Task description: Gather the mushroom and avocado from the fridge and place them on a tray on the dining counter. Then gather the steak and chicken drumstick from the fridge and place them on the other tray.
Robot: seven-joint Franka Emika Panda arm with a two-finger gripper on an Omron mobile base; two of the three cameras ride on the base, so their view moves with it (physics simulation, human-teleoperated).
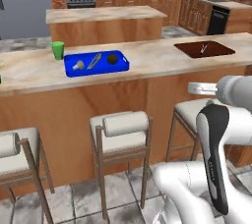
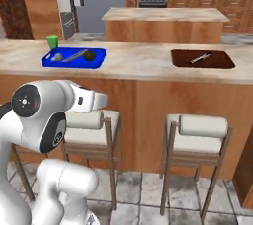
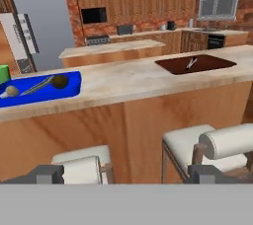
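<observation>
blue tray point(image 1: 123, 64): sitting on the dining worktop point(image 1: 147, 58), next to a green cup point(image 1: 58, 49)
avocado point(image 1: 112, 59): already in the blue tray, right end
mushroom point(image 1: 78, 65): pale lump at the left end, I think
brown tray point(image 1: 189, 49): further right, something thin and silvery in it
fingers point(image 3: 44, 173): spread wide, nothing in them, facing the stools point(image 1: 120, 132)

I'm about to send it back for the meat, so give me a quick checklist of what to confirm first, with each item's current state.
1. Avocado in the blue tray: ok.
2. Mushroom in the blue tray: ok.
3. Pincer open and holding nothing: ok.
4. Brown tray free of meat: ok; a utensil lies in it.
5. Fridge door open: ok.
6. Steak and drumstick located: cannot tell.
</observation>
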